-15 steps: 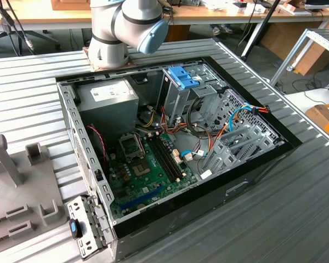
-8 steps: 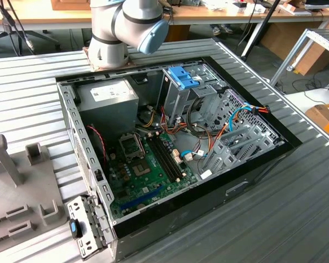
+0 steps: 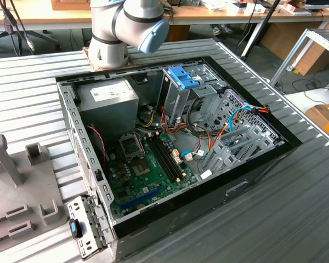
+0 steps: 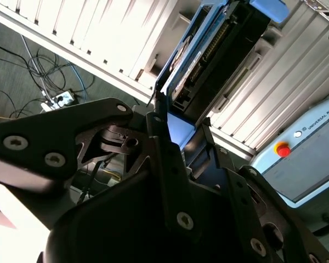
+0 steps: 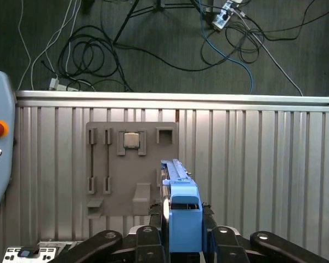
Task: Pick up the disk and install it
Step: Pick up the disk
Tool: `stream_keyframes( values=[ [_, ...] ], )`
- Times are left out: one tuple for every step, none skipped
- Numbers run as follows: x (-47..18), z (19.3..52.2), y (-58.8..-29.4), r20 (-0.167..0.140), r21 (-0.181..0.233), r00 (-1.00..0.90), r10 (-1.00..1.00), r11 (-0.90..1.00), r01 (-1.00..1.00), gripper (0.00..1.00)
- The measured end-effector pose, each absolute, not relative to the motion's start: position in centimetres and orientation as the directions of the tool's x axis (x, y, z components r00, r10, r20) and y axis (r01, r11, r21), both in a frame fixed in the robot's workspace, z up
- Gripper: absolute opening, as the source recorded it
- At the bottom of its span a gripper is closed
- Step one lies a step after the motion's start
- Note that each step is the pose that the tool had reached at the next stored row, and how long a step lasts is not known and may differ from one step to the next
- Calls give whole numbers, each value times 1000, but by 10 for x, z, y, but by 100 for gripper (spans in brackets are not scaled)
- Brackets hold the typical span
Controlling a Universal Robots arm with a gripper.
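Gripper [image 5: 183,219]: pincer clamped on the disk [image 5: 179,204], one finger at each side | disk: held on its edge over the ribbed table [image 5: 263,164], beside the grey fixture plate [image 5: 115,164], not yet in the open computer case [image 3: 175,142] | why, probably: this grip leaves the blue rails free for a bay.

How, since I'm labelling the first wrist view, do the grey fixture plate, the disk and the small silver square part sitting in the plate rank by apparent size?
1. grey fixture plate
2. disk, held close to the camera by the gripper, so it looks enlarged
3. silver square part, clearly smallest
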State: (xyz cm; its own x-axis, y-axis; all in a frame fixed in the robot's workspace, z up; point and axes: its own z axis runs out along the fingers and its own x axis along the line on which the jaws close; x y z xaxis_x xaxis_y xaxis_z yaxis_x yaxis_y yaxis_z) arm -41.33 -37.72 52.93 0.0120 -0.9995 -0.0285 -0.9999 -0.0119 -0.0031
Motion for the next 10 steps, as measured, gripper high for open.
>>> stream_keyframes(
  values=[
    [-409,529,-377,-28,-3,12,-1000,-12,-1000,36],
    [-406,529,-377,-29,-3,12,-1000,-12,-1000,36],
    [-403,529,-377,-29,-3,12,-1000,-12,-1000,36],
    [-399,529,-377,-29,-3,12,-1000,-12,-1000,36],
    [-394,529,-377,-28,-3,12,-1000,-12,-1000,36],
    [-389,529,-377,-29,-3,12,-1000,-12,-1000,36],
    [-387,529,-377,-29,-3,12,-1000,-12,-1000,36],
    [-385,529,-377,-28,-3,12,-1000,-12,-1000,36],
    [-380,529,-377,-29,-3,12,-1000,-12,-1000,36],
    [-378,529,-377,-28,-3,12,-1000,-12,-1000,36]
  ],
)
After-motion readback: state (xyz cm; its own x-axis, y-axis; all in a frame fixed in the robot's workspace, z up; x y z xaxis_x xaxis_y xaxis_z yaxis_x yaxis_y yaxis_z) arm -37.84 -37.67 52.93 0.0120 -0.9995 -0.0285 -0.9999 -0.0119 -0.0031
